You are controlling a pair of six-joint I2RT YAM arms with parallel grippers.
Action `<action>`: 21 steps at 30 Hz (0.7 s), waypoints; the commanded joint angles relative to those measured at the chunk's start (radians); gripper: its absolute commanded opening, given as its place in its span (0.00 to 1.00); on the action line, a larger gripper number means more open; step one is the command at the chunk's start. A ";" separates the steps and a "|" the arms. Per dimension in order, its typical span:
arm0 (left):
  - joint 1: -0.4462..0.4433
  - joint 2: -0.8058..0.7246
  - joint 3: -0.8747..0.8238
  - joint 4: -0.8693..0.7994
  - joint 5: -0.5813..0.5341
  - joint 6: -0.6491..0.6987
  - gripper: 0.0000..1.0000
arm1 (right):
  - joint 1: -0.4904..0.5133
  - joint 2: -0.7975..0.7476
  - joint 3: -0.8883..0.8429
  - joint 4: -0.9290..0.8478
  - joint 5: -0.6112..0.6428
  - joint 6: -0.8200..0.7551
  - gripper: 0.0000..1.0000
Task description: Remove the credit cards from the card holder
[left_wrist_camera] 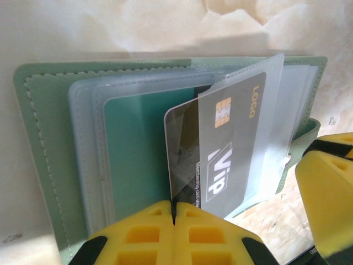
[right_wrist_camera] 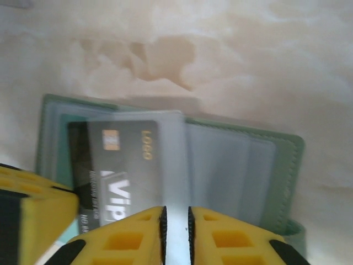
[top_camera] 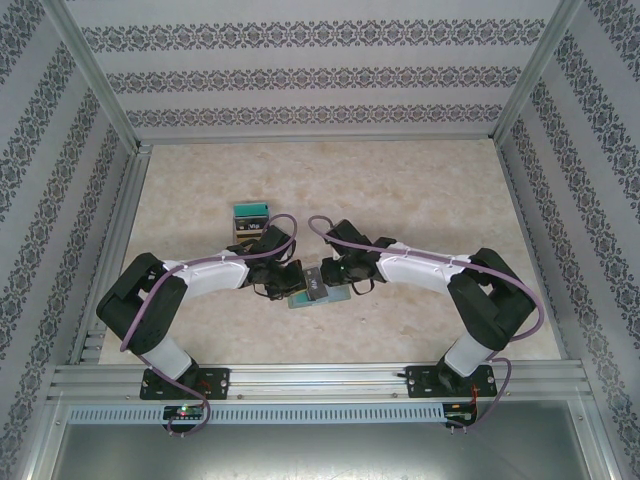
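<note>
Top view: we see the card holder [top_camera: 330,294] lying open mid-bench [top_camera: 450,200] between both arms, with a few loose cards [top_camera: 250,222] farther back. Left wrist: the left gripper [left_wrist_camera: 172,210] is clenched on the edge of the dark VIP card [left_wrist_camera: 220,149], partly out of its clear sleeve [left_wrist_camera: 270,110]; a teal card [left_wrist_camera: 138,149] sits pocketed. Right wrist: the right gripper [right_wrist_camera: 175,218] stands a slit apart around that sleeve; we cannot tell if it pinches.

left hand [left_wrist_camera: 172,214] pinched lower edge of dark card [left_wrist_camera: 226,160] | card holder [left_wrist_camera: 33,143] lay open on surface [left_wrist_camera: 165,22] | teal card [left_wrist_camera: 132,149] sat in sleeve
</note>
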 commanded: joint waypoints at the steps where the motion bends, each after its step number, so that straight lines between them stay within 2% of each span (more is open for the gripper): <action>1: 0.011 0.000 0.000 -0.004 0.000 0.005 0.00 | 0.013 0.038 0.035 -0.004 -0.017 -0.005 0.20; 9: 0.011 0.011 0.003 -0.002 0.002 0.005 0.00 | 0.009 0.111 0.049 -0.005 0.001 0.008 0.17; 21: 0.023 -0.033 -0.031 -0.036 -0.018 0.011 0.00 | -0.027 0.096 -0.010 -0.027 0.047 0.058 0.14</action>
